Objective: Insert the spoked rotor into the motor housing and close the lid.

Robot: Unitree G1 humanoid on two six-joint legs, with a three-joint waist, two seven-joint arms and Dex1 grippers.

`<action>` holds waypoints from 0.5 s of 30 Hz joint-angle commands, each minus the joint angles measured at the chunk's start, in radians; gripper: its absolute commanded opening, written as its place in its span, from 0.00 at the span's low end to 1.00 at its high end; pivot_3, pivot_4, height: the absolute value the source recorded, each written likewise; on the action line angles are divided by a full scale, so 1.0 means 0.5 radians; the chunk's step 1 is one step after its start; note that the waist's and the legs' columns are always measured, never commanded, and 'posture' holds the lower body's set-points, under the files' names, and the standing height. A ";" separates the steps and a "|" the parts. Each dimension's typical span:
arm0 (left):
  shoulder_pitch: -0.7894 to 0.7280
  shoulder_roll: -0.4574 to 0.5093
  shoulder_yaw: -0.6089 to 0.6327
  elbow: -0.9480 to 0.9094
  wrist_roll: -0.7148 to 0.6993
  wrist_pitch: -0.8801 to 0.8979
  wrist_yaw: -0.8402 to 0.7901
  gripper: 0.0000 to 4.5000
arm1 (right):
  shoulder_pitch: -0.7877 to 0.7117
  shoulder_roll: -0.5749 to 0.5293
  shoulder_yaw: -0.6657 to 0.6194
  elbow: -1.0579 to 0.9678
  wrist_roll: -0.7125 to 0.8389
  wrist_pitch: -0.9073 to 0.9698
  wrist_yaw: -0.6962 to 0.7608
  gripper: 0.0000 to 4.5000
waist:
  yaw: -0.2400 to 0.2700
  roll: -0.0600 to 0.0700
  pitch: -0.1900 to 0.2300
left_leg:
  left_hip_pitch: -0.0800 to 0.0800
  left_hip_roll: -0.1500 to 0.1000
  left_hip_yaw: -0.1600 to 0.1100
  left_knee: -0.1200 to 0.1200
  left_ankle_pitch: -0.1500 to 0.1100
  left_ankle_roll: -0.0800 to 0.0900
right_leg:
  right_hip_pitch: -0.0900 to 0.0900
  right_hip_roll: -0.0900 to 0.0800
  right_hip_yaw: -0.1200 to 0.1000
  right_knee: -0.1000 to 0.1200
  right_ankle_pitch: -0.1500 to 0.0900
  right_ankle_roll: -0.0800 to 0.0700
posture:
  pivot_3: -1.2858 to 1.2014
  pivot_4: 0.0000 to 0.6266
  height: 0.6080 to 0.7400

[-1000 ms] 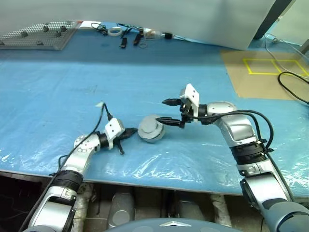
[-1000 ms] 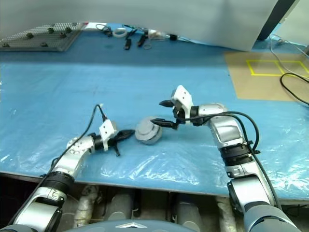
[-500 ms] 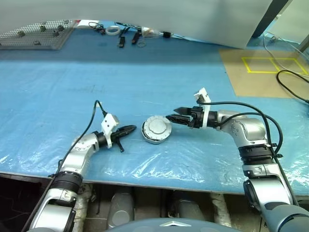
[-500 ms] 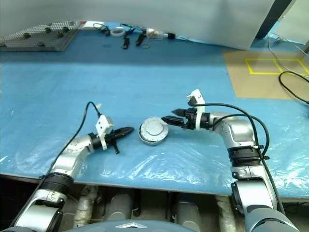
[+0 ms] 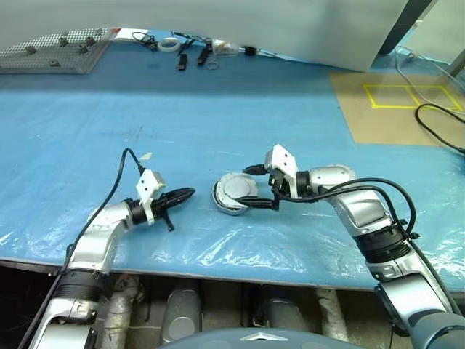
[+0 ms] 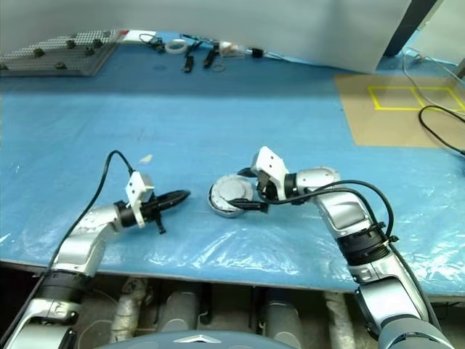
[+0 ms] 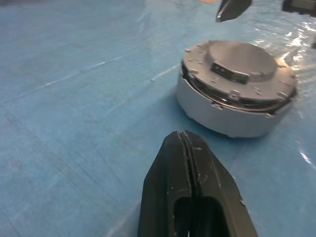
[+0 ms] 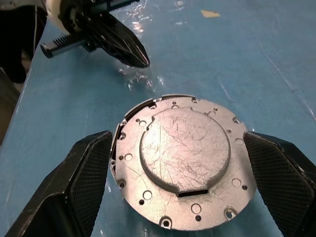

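While left gripper stays closed, right gripper spread around lid

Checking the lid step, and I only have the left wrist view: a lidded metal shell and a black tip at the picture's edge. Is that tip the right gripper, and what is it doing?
Observer: Yes. The right gripper is open, with one finger on each side of the shell. I cannot tell whether it touches.
Operator: Which face of the lid is up?
Observer: The lid shows its plain grey face, with a raised round centre and small holes around it.
Operator: Anything else lying about?
Observer: A tape roll and small tools lie along the far edge of the table.
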 commanded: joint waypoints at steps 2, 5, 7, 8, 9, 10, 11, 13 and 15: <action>0.054 0.054 0.053 -0.281 -0.092 0.047 -0.016 0.00 | -0.090 0.046 0.025 0.167 -0.072 -0.174 0.021 0.99 | 0.000 0.000 0.000 | 0.000 0.000 0.000 0.002 0.000 0.000 | 0.001 0.000 0.000 0.001 0.000 0.000 | 0.52 0.24 1.00; 0.070 0.063 0.050 -0.396 -0.118 0.079 -0.003 0.00 | -0.120 0.092 0.040 0.251 -0.094 -0.218 0.036 0.99 | 0.001 0.000 0.000 | 0.000 0.000 0.000 0.005 0.001 0.002 | 0.001 0.000 0.000 0.004 0.000 0.000 | 0.52 0.24 1.00; 0.085 0.071 0.034 -0.453 -0.118 0.091 -0.004 0.00 | -0.135 0.121 0.047 0.305 -0.110 -0.243 0.036 0.99 | -0.002 0.000 0.000 | 0.000 0.001 0.000 0.005 0.002 0.003 | 0.001 0.000 0.001 0.004 0.000 0.000 | 0.52 0.24 1.00; 0.095 0.073 0.025 -0.466 -0.112 0.093 -0.005 0.00 | -0.139 0.131 0.051 0.330 -0.118 -0.252 0.040 0.99 | -0.004 0.000 0.000 | 0.000 0.001 0.000 0.006 0.002 0.003 | 0.001 0.000 0.001 0.004 0.000 0.000 | 0.52 0.24 1.00; 0.102 0.073 0.019 -0.474 -0.108 0.097 -0.004 0.00 | -0.142 0.136 0.056 0.354 -0.129 -0.264 0.044 0.99 | -0.007 0.000 0.000 | 0.000 0.001 0.000 0.005 0.002 0.003 | 0.001 0.000 0.001 0.004 0.000 -0.001 | 0.52 0.24 1.00; 0.108 0.072 0.016 -0.475 -0.106 0.100 -0.002 0.00 | -0.145 0.137 0.064 0.374 -0.142 -0.279 0.049 0.99 | -0.012 0.000 0.000 | 0.000 0.001 0.000 0.005 0.002 0.003 | 0.001 0.000 0.001 0.004 0.000 0.000 | 0.52 0.24 1.00; 0.117 0.072 0.011 -0.469 -0.094 0.096 0.001 0.00 | -0.144 0.140 0.069 0.389 -0.150 -0.288 0.053 0.99 | -0.019 0.000 0.000 | 0.000 0.001 0.000 0.005 0.002 0.003 | 0.001 0.000 0.001 0.005 0.000 0.000 | 0.52 0.24 1.00; 0.125 0.070 0.008 -0.443 -0.074 0.086 0.008 0.00 | -0.139 0.140 0.086 0.404 -0.173 -0.313 0.064 0.99 | -0.026 0.000 0.000 | 0.000 0.001 0.000 0.005 0.002 0.003 | 0.001 0.000 0.000 0.005 0.000 0.000 | 0.52 0.24 1.00; 0.125 0.064 0.012 -0.404 -0.067 0.086 0.020 0.00 | -0.122 0.144 0.098 0.387 -0.167 -0.319 0.091 0.95 | -0.030 0.000 0.000 | 0.000 0.001 0.000 0.006 0.002 0.003 | 0.002 0.000 0.000 0.005 0.000 0.000 | 0.52 0.24 1.00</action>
